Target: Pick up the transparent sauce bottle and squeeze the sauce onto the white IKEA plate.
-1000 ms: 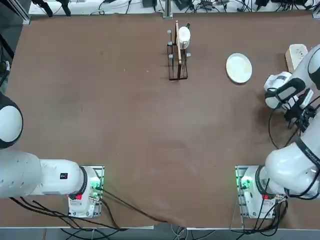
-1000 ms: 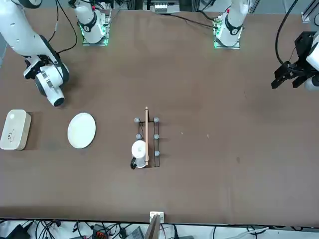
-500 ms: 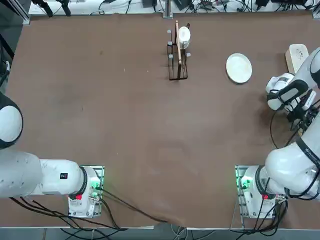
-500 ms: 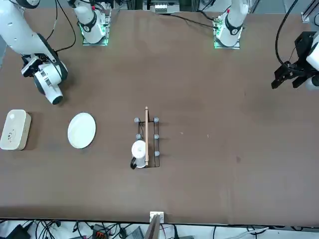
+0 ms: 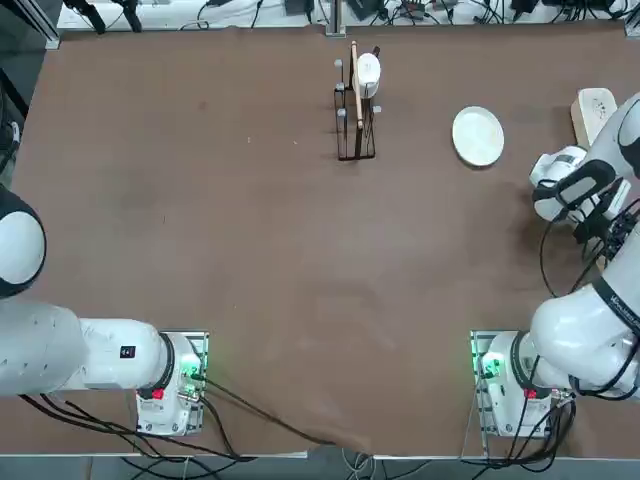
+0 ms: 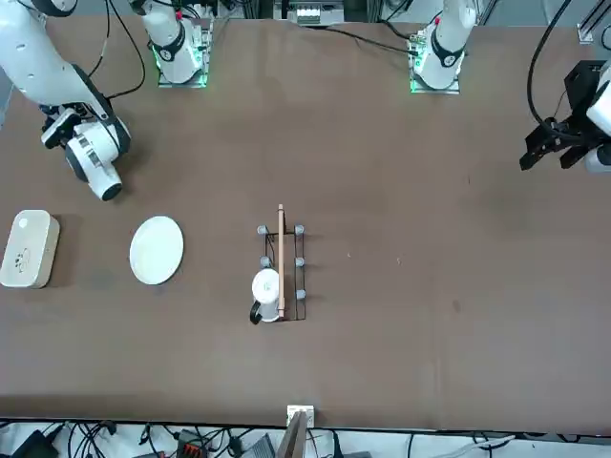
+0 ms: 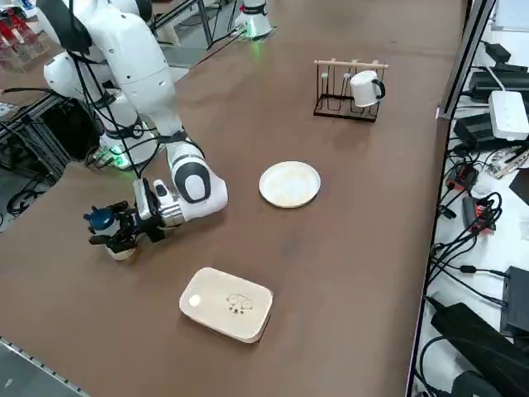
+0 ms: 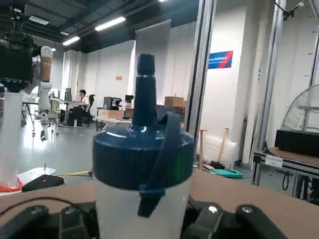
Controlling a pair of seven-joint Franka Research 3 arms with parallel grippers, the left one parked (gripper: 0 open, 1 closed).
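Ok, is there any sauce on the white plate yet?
No: in the right side view the white IKEA plate is bare, while the right gripper is shut on the transparent sauce bottle well away from it.

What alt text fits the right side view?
The right gripper, low near the table's near edge, is shut on the transparent sauce bottle, which stands upright with a blue cap. To its right lie a rounded cream dish, the white IKEA plate and a rack holding a white cup.
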